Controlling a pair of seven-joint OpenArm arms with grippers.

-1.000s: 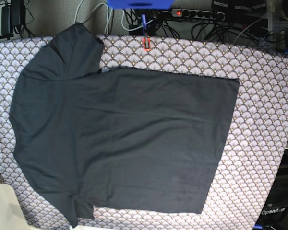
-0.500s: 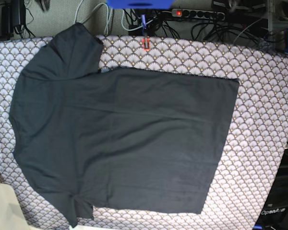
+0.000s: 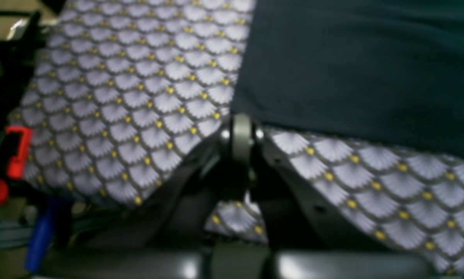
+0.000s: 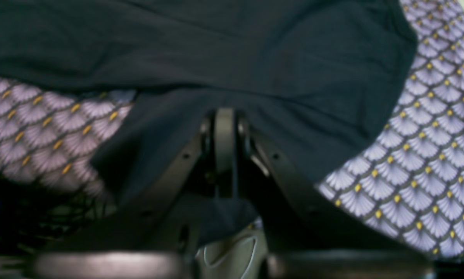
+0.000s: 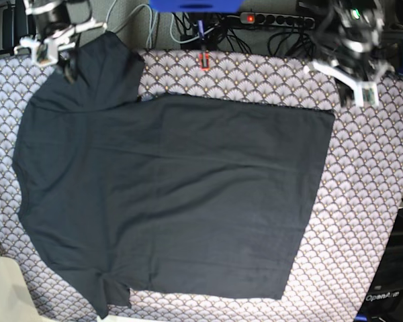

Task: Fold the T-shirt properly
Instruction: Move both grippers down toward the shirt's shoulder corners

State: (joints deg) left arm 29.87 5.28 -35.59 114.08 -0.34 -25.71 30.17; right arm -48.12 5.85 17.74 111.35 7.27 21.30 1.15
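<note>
Base overhead; wrists close, low

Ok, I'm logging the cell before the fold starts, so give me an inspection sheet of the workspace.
Surface: grey scallop-patterned cloth, smooth where it shows.
Job's things: T-shirt spread flat, unfolded.
Clutter: nothing seen on the cloth.
Grippers: left gripper shut, by the hem corner; right gripper shut, over the far sleeve. Neither holds fabric.
Cables: tangle behind the far edge.
Surroundings: power strip, orange clamp.
</note>
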